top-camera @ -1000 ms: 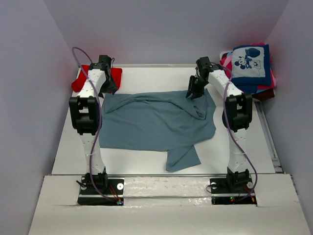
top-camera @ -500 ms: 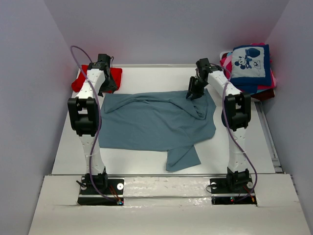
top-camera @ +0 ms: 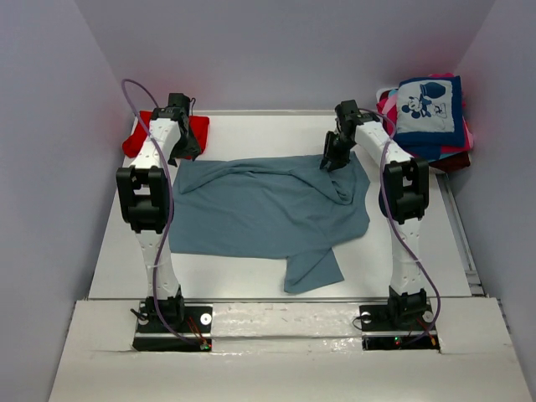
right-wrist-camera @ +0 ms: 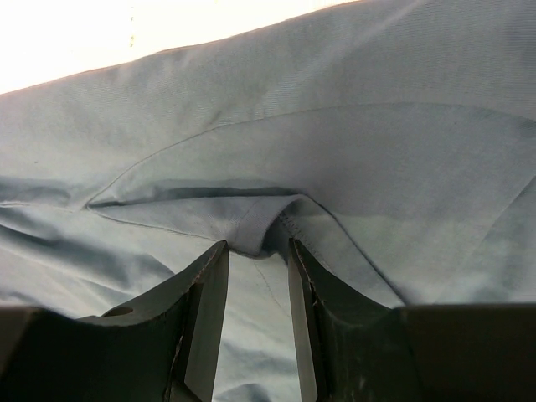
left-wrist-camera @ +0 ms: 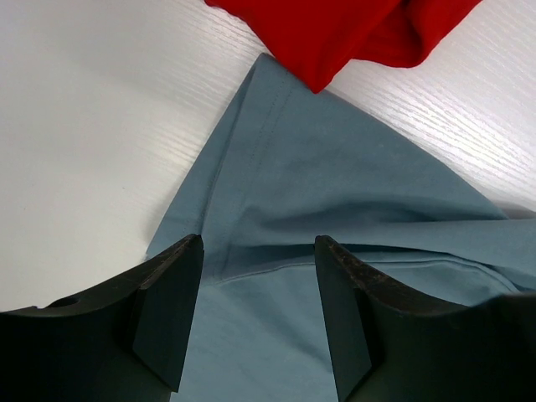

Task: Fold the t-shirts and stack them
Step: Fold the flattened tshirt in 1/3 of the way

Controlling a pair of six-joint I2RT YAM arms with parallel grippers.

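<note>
Under the left claw (left-wrist-camera: 258, 251), whose jaws stand wide and hold nothing, the far left corner of the grey-blue tee (top-camera: 268, 209) lies flat on the table (top-camera: 251, 130). Just ahead of that claw sits the red tee (left-wrist-camera: 335, 25), its tip meeting that corner. Between the narrow jaws of the right claw (right-wrist-camera: 258, 244), a raised fold of the grey-blue tee's hem stands loose. Right of that claw, well apart, lies a pile (top-camera: 429, 109) of other tees, a mouse-print one on top.
</note>
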